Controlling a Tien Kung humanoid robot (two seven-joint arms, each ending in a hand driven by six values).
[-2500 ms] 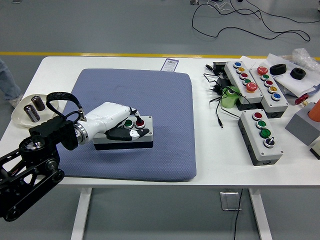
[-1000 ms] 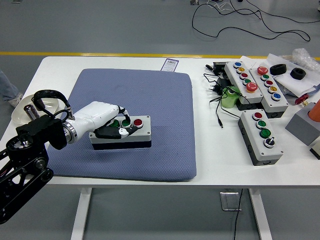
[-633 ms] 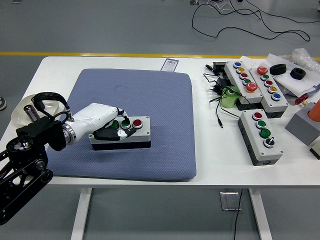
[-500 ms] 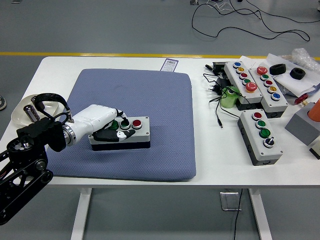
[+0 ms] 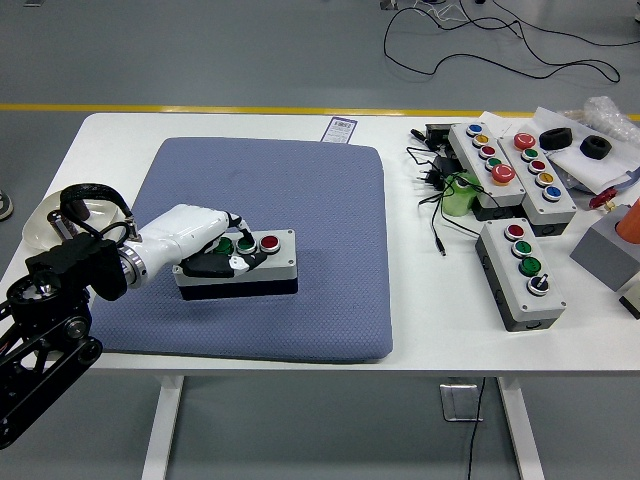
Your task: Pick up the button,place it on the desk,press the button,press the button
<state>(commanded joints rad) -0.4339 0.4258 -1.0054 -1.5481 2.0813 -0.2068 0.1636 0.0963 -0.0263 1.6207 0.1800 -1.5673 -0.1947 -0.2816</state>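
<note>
While my left robot hand [image 5: 215, 252] rests on the button box [image 5: 240, 265], its fingers [image 5: 238, 262] curl over the left end and cover part of it — pressing the green button, I think. The box lies on the blue mat [image 5: 300, 200], its long side running left to right. The red button [image 5: 268, 242] sits just right of my fingertips, the green button [image 5: 244, 243] nearly under them. The box is hard and gray, the mat soft and bumpy, on the white surface [image 5: 420, 330]. My right arm is out of sight.
</note>
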